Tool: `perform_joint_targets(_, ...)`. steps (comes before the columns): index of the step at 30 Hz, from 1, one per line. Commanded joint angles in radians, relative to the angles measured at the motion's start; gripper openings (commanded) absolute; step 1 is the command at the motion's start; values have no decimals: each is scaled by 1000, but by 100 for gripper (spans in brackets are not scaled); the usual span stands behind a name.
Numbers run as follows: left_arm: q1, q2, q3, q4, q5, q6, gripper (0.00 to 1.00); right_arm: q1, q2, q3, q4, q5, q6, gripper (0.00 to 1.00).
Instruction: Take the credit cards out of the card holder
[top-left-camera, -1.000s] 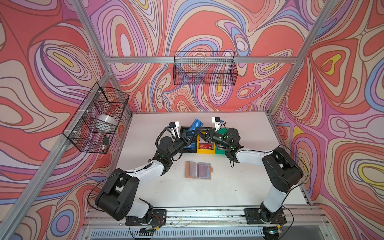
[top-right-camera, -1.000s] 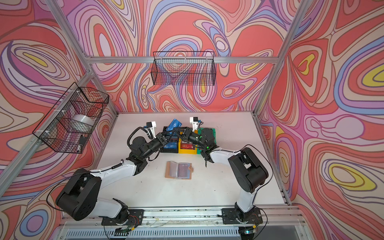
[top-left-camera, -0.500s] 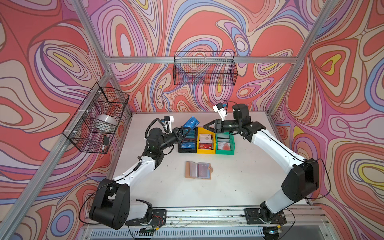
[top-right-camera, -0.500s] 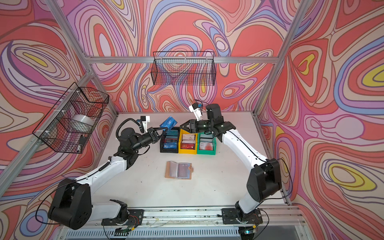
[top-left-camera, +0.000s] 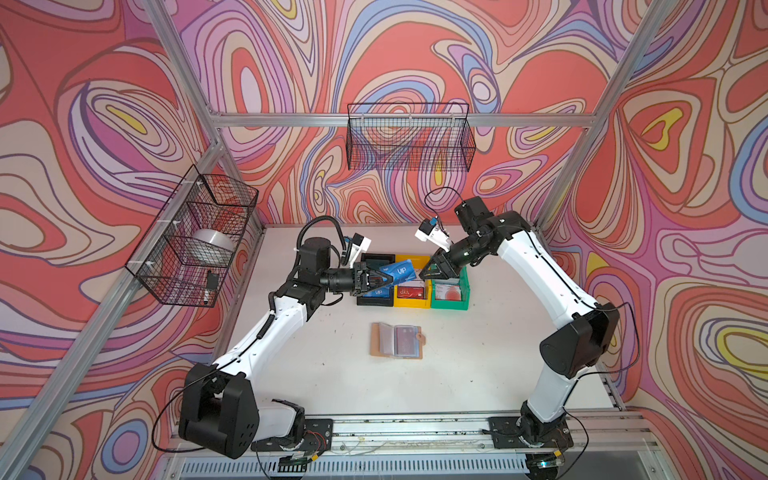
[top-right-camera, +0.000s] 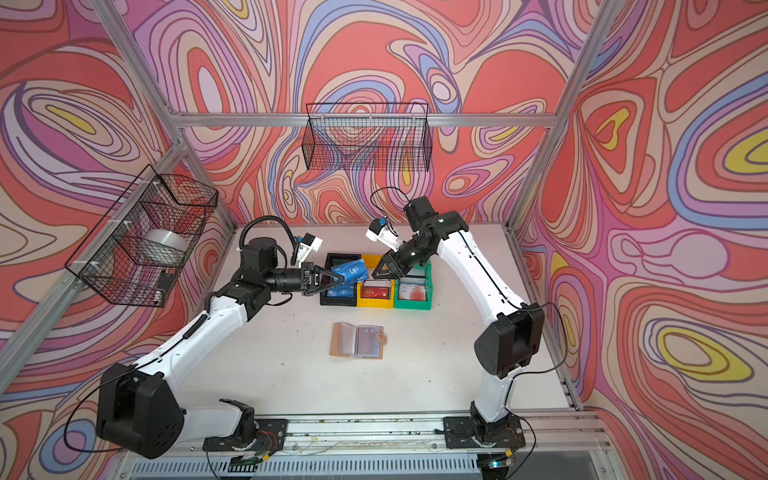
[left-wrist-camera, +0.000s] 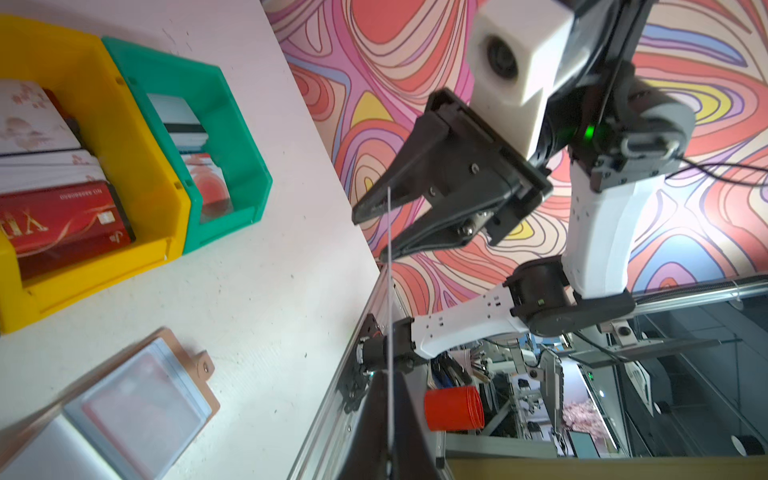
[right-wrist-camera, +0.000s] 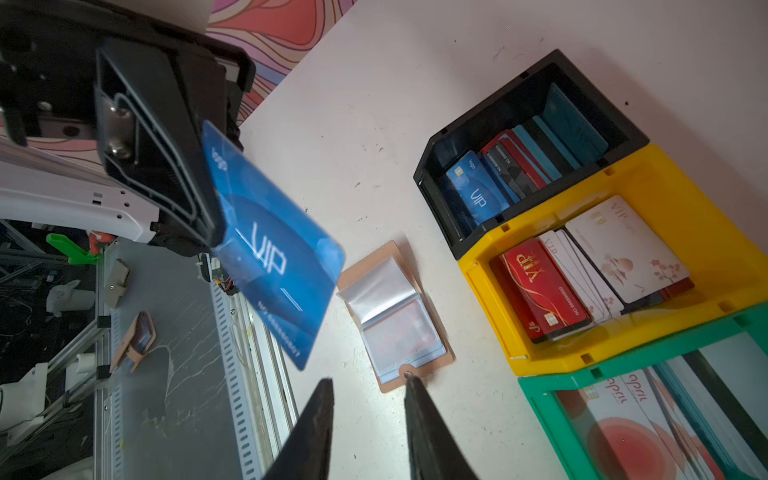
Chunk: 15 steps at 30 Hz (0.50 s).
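Blue plastic with white "VIP" lettering marks the card (top-left-camera: 400, 271) that the left gripper (top-left-camera: 384, 279) pinches by 1 end, its jaws closed flat on it. The blue card is held in the air, tilted. In both top views it shows in front of the back of the black bin (top-left-camera: 374, 302) and of the yellow bin (top-left-camera: 411, 303). In the left wrist view it appears edge-on as a thin line.

The right gripper (top-left-camera: 424, 276) hangs just beside the blue card's free end. In the right wrist view its 2 fingers (right-wrist-camera: 428, 432) stand narrowly parted with only open air between them, clear of the blue card's corner.

The card holder (top-left-camera: 397, 340) lies open on the white table (top-left-camera: 457, 365), in front of the bins and well apart from both grippers. Its clear sleeve pages face up, its snap tab is on the right in both top views, and a reddish card (top-left-camera: 406, 338) shows through the right-hand page.

The 3 bins stand in a row, side against side: black, yellow, then the green bin (top-left-camera: 449, 304). A red VIP card (right-wrist-camera: 540, 286) lies in the yellow bin beside pale ones.
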Motion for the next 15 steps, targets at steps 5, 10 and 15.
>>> perform_joint_targets(5, 6, 6, 67, -333, 116, 295, 0, -35, 38, 112, -199, -101, -155, 31)
perform_joint_targets(10, 3, 45, 113, -532, 151, 496, 0, -37, 43, 108, -243, -221, -218, 29)
perform_joint_targets(15, -1, 70, 152, -650, 155, 595, 0, -37, 92, 109, -351, -397, -372, 27)
